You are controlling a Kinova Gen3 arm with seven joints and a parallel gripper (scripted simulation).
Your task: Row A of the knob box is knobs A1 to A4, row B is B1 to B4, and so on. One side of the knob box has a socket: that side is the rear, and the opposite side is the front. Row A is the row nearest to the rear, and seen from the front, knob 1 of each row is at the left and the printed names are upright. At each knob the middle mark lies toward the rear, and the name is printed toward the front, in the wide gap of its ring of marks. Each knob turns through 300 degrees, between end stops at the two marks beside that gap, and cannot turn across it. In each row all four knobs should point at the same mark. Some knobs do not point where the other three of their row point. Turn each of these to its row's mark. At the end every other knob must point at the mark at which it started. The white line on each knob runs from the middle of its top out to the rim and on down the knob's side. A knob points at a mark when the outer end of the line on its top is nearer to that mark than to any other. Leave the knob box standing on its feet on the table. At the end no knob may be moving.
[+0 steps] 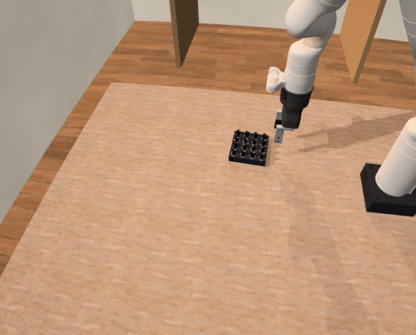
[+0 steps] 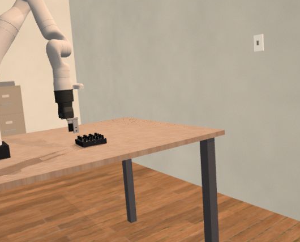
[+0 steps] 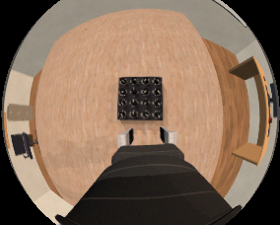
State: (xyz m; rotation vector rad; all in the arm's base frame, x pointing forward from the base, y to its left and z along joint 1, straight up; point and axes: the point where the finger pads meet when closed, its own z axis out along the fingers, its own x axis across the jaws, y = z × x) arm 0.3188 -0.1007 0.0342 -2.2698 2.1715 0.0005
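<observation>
The black knob box stands on its feet on the wooden table, with several black knobs in rows on top. It also shows in the exterior view and in the wrist view. The white lines on the knobs are too small to read. My gripper hangs above the table just beside the box's right rear edge, a little higher than the knob tops. Its fingers are open and empty, and they touch no knob. In the wrist view the fingers frame the table just short of the box.
The arm's black base stands on the table to the right of the box. A wooden desk stands on the floor beyond the table. A grey wall runs along the left side.
</observation>
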